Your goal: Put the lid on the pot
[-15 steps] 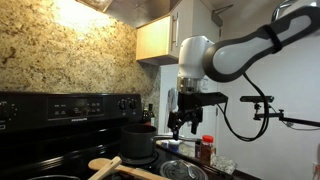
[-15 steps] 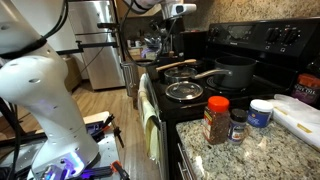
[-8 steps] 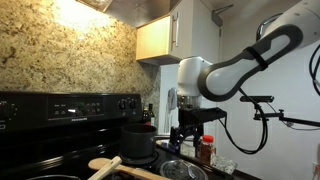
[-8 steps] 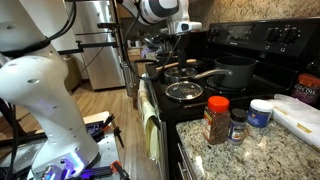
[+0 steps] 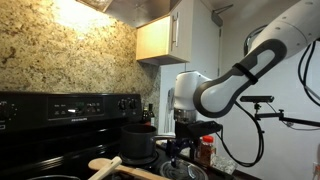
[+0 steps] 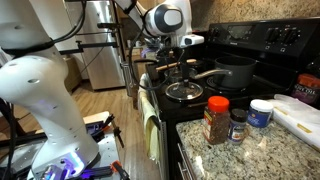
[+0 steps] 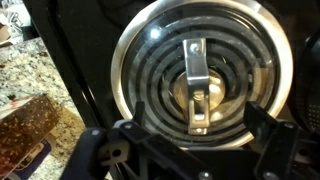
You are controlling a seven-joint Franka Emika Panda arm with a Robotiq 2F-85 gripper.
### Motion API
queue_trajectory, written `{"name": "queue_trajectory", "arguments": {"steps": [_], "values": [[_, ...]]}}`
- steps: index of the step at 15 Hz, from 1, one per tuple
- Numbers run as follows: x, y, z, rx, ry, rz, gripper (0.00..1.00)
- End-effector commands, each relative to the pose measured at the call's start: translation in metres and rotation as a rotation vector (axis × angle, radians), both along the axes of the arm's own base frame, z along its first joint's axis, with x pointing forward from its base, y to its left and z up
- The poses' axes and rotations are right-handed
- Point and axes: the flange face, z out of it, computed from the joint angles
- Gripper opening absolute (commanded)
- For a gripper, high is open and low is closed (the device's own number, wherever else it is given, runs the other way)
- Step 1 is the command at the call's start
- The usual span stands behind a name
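Note:
The lid is round with a metal rim and a metal knob at its centre; it lies flat on a front coil burner, whose coils show through it. It also shows in both exterior views. The dark pot stands uncovered on the burner behind, its long handle pointing toward the lid; it shows in an exterior view too. My gripper is open and empty, just above the lid, its fingers on either side of the knob. It hangs low over the lid in both exterior views.
A wooden spoon lies on the stove. On the granite counter stand a red-capped spice jar, a small dark jar and a white tub. The stove's control panel rises at the back.
My gripper has come down from well above the stove to just over the lid, still open. The lid and the pot have not moved.

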Motion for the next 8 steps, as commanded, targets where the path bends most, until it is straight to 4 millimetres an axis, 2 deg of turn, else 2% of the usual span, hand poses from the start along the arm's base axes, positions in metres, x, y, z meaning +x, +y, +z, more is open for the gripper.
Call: {"name": "queue_trajectory", "arguments": {"steps": [1, 2, 8], "values": [[0.0032, 0.0006, -0.0099, 0.034, -0.026, 0.01, 0.75], [0.004, 0.0005, -0.0104, 0.034, -0.032, 0.008, 0.74], [0.0043, -0.0019, -0.0082, 0.028, -0.04, 0.013, 0.33]]}}
